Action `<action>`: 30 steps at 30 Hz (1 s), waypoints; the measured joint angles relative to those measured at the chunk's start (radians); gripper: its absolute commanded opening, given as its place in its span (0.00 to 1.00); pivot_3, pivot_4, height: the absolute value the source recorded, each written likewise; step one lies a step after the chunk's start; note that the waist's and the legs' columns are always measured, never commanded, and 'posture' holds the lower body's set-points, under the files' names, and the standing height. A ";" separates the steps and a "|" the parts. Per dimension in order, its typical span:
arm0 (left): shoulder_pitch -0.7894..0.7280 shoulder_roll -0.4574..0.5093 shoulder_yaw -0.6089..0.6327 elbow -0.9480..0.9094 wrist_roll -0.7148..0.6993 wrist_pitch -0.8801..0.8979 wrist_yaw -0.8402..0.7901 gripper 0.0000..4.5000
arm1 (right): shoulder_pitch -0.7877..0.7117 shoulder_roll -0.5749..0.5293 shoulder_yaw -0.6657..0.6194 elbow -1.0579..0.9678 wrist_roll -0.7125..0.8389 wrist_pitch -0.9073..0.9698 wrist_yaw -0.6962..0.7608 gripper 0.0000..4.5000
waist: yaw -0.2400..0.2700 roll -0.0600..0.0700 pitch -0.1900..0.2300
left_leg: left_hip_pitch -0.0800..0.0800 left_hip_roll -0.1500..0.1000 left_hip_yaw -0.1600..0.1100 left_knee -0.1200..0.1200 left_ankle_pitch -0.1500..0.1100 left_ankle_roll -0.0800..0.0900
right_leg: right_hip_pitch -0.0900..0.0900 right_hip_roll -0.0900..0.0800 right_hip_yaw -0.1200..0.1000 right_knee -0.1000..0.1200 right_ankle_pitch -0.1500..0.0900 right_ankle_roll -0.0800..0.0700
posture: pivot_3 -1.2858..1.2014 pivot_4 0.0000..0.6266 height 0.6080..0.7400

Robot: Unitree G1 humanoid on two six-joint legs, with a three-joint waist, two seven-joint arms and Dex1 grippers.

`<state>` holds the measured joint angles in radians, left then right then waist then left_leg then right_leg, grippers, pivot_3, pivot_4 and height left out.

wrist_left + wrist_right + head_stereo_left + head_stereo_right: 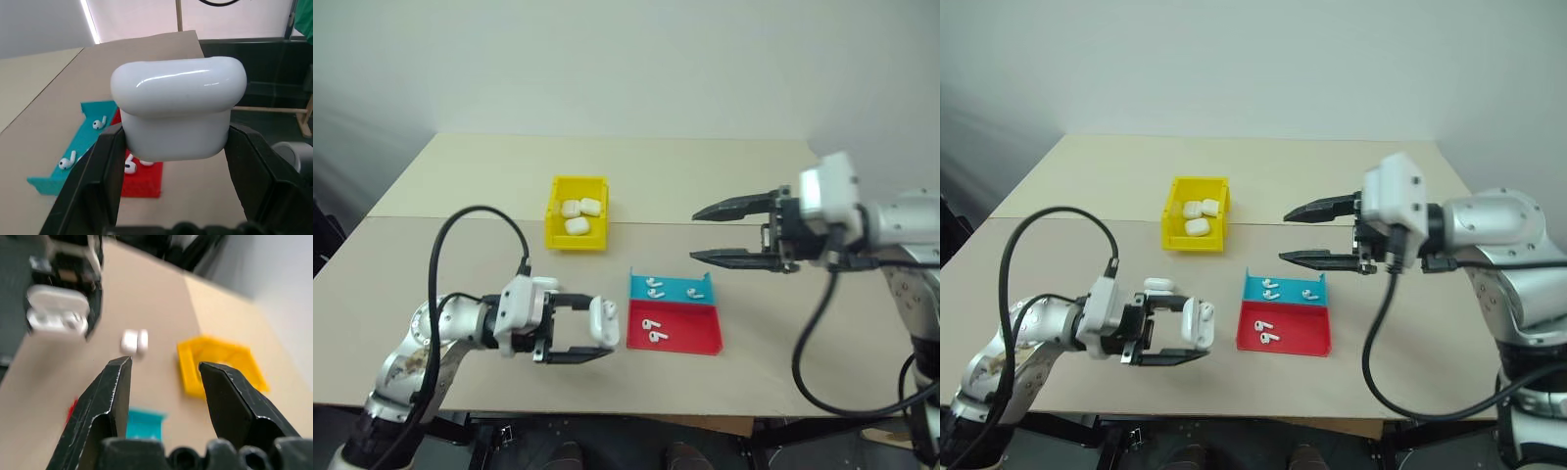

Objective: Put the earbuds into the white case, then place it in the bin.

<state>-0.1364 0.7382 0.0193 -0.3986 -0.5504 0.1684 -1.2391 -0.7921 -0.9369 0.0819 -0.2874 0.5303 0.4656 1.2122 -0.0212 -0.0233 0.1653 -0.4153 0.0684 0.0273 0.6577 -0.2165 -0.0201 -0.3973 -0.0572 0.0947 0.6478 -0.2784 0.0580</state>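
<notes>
Five earbuds lie in the red-and-blue tray just right of the left gripper, which pinches the white case, while the right gripper, spread and empty, hovers just above the tray's far side.

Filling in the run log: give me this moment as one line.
left claw: shut on white case, lid open | right claw: open, empty, above table | earbuds: five in tray | bin: three cases
</notes>
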 measured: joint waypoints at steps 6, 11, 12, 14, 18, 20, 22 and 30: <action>0.065 -0.008 0.030 -0.028 0.038 -0.022 0.075 0.61 | -0.245 -0.006 0.314 0.131 -0.282 0.031 0.147 0.60 | 0.004 0.001 0.000 | -0.006 0.000 0.001 0.000 0.000 0.000 | -0.007 0.000 0.001 0.001 0.000 0.000 | 0.52 0.24 1.00; 0.113 -0.029 0.029 -0.062 0.059 -0.033 0.129 0.61 | -0.315 0.072 0.534 0.269 -0.499 0.071 0.218 0.60 | 0.009 0.001 0.000 | -0.008 0.000 0.001 0.000 0.000 0.000 | -0.009 0.000 0.000 0.001 0.000 0.000 | 0.52 0.24 1.00; 0.117 -0.032 0.029 -0.068 0.063 -0.034 0.138 0.61 | -0.316 0.092 0.554 0.304 -0.530 0.071 0.217 0.60 | 0.009 0.001 0.000 | -0.008 0.000 0.001 0.000 0.000 0.000 | -0.009 0.000 0.000 0.001 0.000 0.000 | 0.52 0.24 1.00; 0.124 -0.039 0.027 -0.078 0.067 -0.034 0.155 0.61 | -0.318 0.124 0.580 0.366 -0.581 0.071 0.212 0.60 | 0.009 0.001 0.000 | -0.008 0.000 0.001 0.000 0.000 0.000 | -0.009 0.000 0.000 0.001 0.000 0.000 | 0.52 0.24 1.00; 0.141 -0.054 0.021 -0.095 0.080 -0.037 0.180 0.61 | -0.325 0.161 0.582 0.449 -0.654 0.064 0.209 0.60 | 0.008 0.001 0.000 | -0.008 0.000 0.001 0.000 0.000 0.000 | -0.009 0.000 0.000 0.001 0.000 0.000 | 0.52 0.24 1.00; 0.145 -0.058 0.017 -0.097 0.084 -0.039 0.186 0.61 | -0.326 0.175 0.584 0.470 -0.682 0.057 0.212 0.60 | 0.008 0.001 0.000 | -0.008 0.000 0.001 0.000 0.000 0.000 | -0.009 0.000 0.000 0.002 0.000 0.000 | 0.52 0.24 1.00; 0.145 -0.062 0.010 -0.097 0.088 -0.039 0.191 0.61 | -0.326 0.191 0.584 0.488 -0.698 0.051 0.219 0.60 | 0.008 0.001 0.000 | -0.008 0.000 0.001 0.000 0.000 0.000 | -0.009 0.000 0.000 0.002 0.000 0.000 | 0.52 0.24 1.00; 0.145 -0.074 -0.015 -0.099 0.100 -0.040 0.209 0.61 | -0.324 0.235 0.590 0.543 -0.770 0.025 0.221 0.60 | 0.007 0.001 0.000 | -0.008 0.000 0.001 0.000 0.000 0.000 | -0.009 0.000 0.000 0.002 0.000 0.000 | 0.52 0.24 1.00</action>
<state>0.0086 0.6639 0.0043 -0.4973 -0.4503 0.1287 -1.0302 -1.1163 -0.7018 0.6720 0.2560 -0.2393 0.4905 1.4337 -0.0145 -0.0226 0.1658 -0.4231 0.0683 0.0282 0.6578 -0.2165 -0.0200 -0.4062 -0.0570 0.0948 0.6498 -0.2779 0.0576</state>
